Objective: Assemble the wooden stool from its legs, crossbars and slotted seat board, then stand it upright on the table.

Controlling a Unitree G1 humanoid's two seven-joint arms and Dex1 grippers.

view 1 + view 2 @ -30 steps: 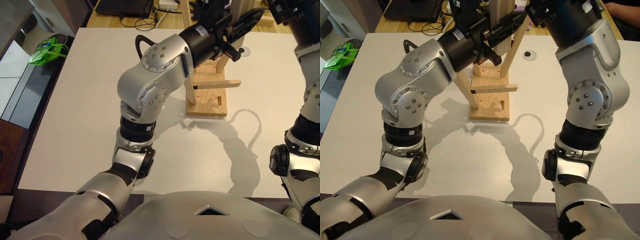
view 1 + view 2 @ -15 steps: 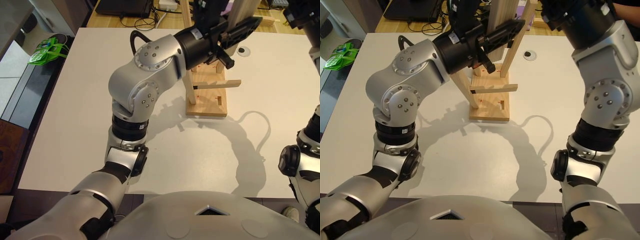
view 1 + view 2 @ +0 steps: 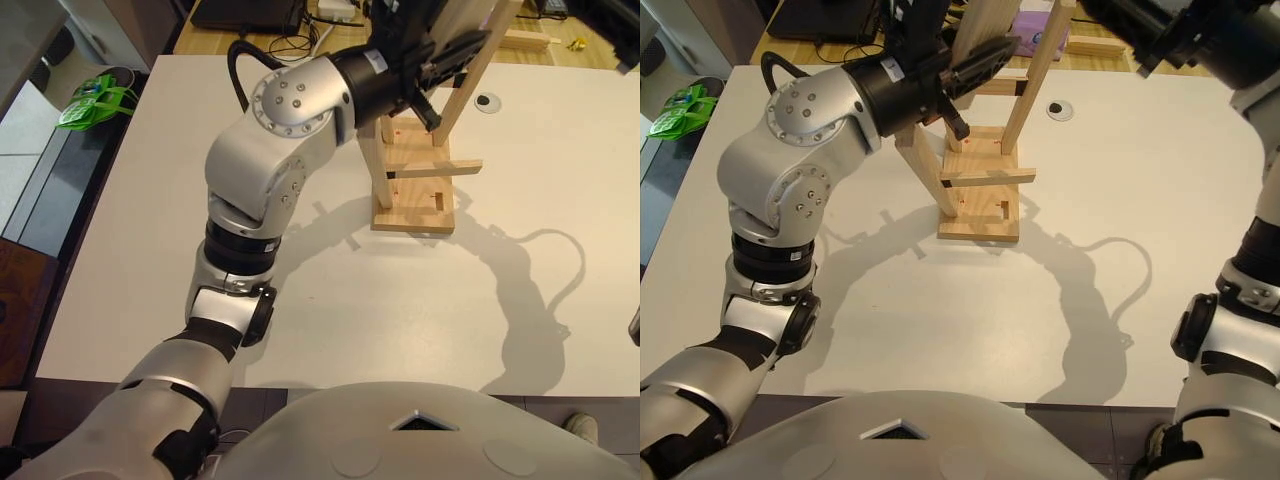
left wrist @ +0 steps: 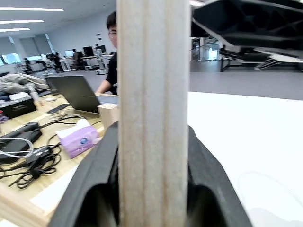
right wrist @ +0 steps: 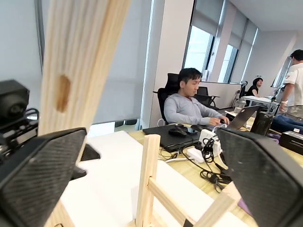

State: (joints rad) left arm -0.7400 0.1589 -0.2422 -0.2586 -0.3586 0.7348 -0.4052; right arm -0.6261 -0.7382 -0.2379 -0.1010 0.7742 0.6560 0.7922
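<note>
seat board [image 3: 412, 218] lying flat | legs [image 3: 1025, 90] upward, slanted | crossbar [image 3: 990, 178] joining legs

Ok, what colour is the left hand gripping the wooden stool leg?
Black, clearest in the left wrist view: left hand around the pale wooden stool leg.

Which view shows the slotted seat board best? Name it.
Right eye view: the seat board lies flat on the table, centred, slot visible. Left eye view shows the same, more off-centre. Wrist views catch legs up close.
</note>
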